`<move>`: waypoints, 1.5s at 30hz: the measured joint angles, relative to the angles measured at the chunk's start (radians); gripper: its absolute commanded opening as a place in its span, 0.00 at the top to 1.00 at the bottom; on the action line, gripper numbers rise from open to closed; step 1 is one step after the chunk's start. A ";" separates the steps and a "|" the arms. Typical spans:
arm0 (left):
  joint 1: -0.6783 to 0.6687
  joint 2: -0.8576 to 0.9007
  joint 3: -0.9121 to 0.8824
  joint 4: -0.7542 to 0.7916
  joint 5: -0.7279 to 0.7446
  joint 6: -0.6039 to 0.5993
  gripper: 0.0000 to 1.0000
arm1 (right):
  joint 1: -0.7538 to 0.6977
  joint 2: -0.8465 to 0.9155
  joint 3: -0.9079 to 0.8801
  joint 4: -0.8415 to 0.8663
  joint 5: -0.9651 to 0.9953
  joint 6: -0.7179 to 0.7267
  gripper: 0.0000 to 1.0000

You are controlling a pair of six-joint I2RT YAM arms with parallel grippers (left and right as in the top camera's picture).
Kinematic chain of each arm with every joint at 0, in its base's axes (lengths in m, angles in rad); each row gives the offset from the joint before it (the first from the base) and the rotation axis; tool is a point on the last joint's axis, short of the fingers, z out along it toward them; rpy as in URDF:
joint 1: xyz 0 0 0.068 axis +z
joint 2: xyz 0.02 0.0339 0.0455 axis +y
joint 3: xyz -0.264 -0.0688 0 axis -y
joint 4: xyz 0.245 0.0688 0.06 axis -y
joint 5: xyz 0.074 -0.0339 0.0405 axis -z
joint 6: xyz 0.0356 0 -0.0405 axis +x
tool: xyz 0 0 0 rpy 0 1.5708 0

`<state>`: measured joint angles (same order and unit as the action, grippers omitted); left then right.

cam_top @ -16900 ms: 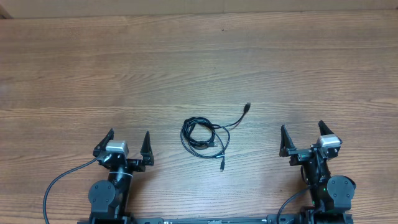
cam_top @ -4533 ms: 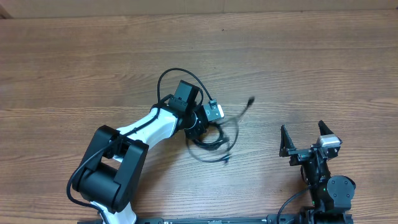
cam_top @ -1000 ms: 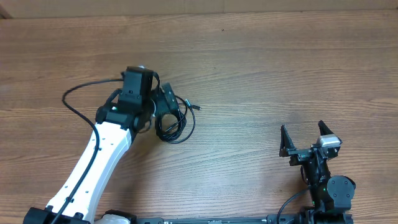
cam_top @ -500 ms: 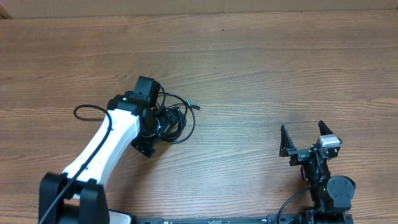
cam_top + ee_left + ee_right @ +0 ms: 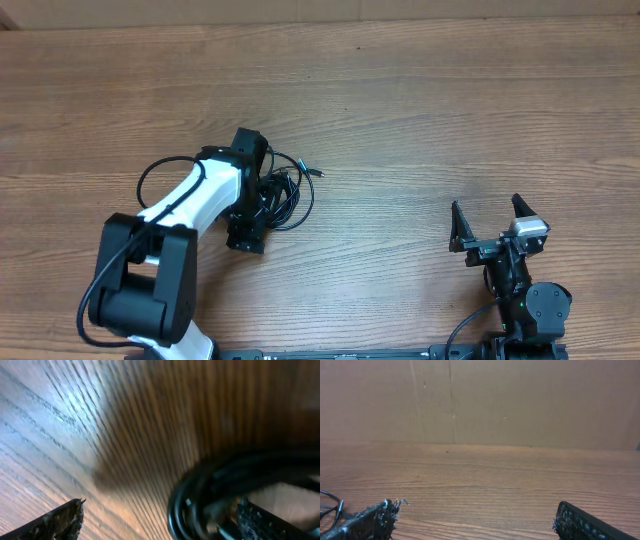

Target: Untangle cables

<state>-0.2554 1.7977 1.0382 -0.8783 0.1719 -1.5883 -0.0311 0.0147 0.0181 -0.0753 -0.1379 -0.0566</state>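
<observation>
The cables [image 5: 288, 197] lie as a small tangled black coil on the wooden table left of centre, with one plug end [image 5: 316, 173] sticking out to the right. My left gripper [image 5: 260, 203] points down right over the coil's left side. In the left wrist view its fingers [image 5: 56, 521] stand wide apart, with the blurred cable loops [image 5: 200, 495] between them, close to the right finger. My right gripper [image 5: 490, 230] is open and empty at the front right, far from the coil. A bit of thin cord [image 5: 331, 502] shows at the left edge of the right wrist view.
A wooden table [image 5: 420, 110] with a brown cardboard wall [image 5: 520, 400] along its far edge. The left arm's thick black cable [image 5: 165, 170] loops out beside its white link. The right arm's base [image 5: 530, 305] sits at the front right.
The left arm has reached out and its wrist has turned and dropped over the coil. The coil has stayed in about the same place. The right arm has not moved.
</observation>
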 measured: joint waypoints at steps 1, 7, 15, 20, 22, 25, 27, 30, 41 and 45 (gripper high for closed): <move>0.000 0.006 0.000 0.001 0.006 -0.003 0.11 | 0.000 0.000 0.000 0.000 0.000 0.000 0.00; 0.001 0.010 0.001 0.000 -0.005 -0.013 0.66 | 0.000 0.000 0.000 0.000 0.000 0.000 0.00; 0.004 0.013 0.002 -0.006 -0.023 0.052 0.96 | 0.000 0.000 0.000 0.000 0.000 0.000 0.00; 0.048 0.013 0.027 -0.024 -0.026 0.207 0.96 | 0.000 0.000 0.000 0.000 0.000 0.000 0.00; 0.061 0.012 0.052 -0.036 -0.027 0.278 0.96 | 0.000 0.000 0.000 -0.001 0.000 0.000 0.00; 0.072 -0.002 0.098 -0.048 -0.030 0.418 0.96 | 0.000 0.000 0.000 0.000 0.000 0.000 0.00; 0.072 -0.025 0.123 -0.061 -0.030 0.510 0.96 | 0.000 0.000 0.000 0.000 0.000 0.000 0.00; 0.072 -0.081 0.148 -0.069 -0.031 0.652 0.96 | 0.000 0.000 0.000 0.000 0.000 0.000 0.00; -0.022 -0.313 0.158 -0.110 -0.349 1.055 0.96 | 0.000 0.000 0.000 0.000 0.000 0.000 0.00; -0.126 -0.338 0.166 -0.106 -0.581 1.044 0.96 | 0.000 0.000 0.000 0.000 0.000 0.000 0.00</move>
<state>-0.3809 1.4597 1.2045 -0.9848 -0.4088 -0.5446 -0.0311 0.0147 0.0181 -0.0750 -0.1379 -0.0563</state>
